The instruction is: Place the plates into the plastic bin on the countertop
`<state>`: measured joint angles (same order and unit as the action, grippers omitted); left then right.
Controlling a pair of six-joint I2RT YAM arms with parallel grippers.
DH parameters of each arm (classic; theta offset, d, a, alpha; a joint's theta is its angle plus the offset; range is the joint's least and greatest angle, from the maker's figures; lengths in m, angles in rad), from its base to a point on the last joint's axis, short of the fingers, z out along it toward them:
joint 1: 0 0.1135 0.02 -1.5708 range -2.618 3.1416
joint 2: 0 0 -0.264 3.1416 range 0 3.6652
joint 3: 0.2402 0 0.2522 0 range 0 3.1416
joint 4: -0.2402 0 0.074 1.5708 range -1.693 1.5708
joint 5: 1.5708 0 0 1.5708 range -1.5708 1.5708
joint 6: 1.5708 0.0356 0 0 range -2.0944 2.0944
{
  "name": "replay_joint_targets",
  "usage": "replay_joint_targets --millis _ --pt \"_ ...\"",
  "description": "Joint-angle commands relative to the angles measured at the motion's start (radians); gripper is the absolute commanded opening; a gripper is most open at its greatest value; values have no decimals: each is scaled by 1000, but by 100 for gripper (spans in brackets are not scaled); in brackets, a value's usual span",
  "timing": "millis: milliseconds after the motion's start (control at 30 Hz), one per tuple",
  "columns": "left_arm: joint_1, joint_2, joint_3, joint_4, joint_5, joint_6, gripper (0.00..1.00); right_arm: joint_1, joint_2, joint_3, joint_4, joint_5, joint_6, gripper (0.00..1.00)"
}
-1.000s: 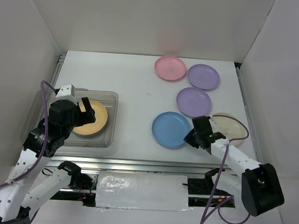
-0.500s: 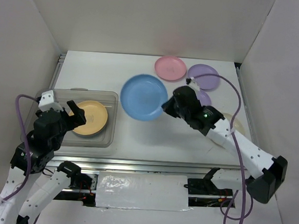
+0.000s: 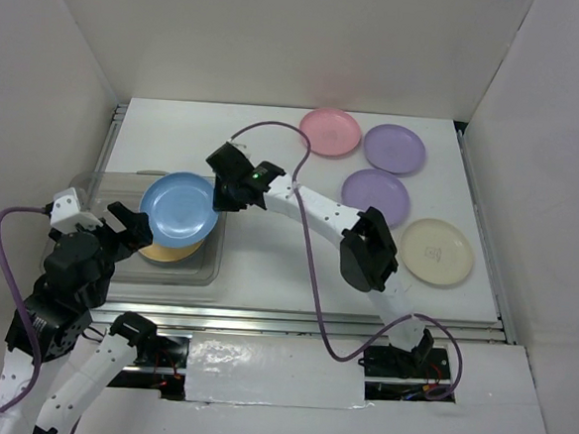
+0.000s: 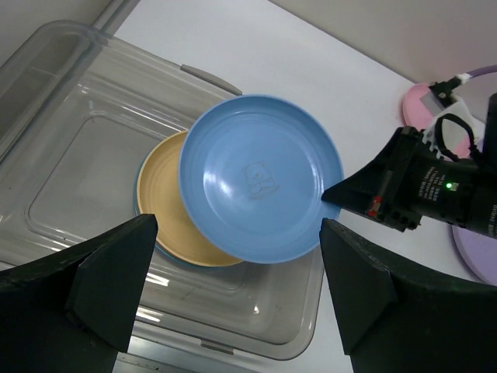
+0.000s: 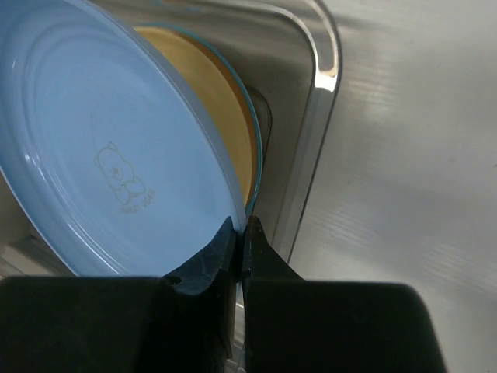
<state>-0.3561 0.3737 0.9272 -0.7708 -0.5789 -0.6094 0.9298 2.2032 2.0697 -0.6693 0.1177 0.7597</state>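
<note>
**Inspector:** State of the right gripper (image 3: 218, 192)?

**Assessor:** Clamped on the blue plate (image 3: 179, 206). Both fingertips pinch its rim at the edge facing the table's right side. The right arm (image 3: 315, 207) stretches across the countertop (image 3: 266, 265) from the right, so the plate extends leftward from the fingers.

**Inspector:** Position of the plate relative to the plastic bin (image 3: 217, 257)?

**Assessor:** Over it, face up, above the yellow-orange plate (image 4: 163, 214) lying on the bin floor. It is not centred. It sits toward the bin's far and right walls and overlaps only part of the lower plate. Whether the two plates touch cannot be determined.

**Inspector:** And the pinched edge?

**Assessor:** Close to the bin's right rim; the right wrist view places it just inside. That is the governing relation. In my judgement, a release here lands the plate inside but stacked off-centre. A small shift toward the near left would seat it squarely.

**Inspector:** Left gripper (image 3: 133, 228)?

**Assessor:** Spread wide and grasping nothing, at the bin's near-left side. It is the farther of the two from the bin, and I judge it has no part in this placement.
</note>
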Motion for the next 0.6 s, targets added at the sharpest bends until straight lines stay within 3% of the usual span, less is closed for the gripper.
replay_joint_targets --millis 0,233,300,400,567 --pt "2 36 16 28 4 5 99 12 -16 41 72 -75 -3 0" --pt "2 68 16 38 30 16 99 18 96 118 94 -154 9 0" --pt "2 67 16 39 31 19 99 23 130 147 89 -164 12 5" --pt "0 65 15 42 36 22 99 26 141 139 122 -188 18 21" --pt "2 74 15 44 44 26 99 38 87 119 158 -167 7 61"
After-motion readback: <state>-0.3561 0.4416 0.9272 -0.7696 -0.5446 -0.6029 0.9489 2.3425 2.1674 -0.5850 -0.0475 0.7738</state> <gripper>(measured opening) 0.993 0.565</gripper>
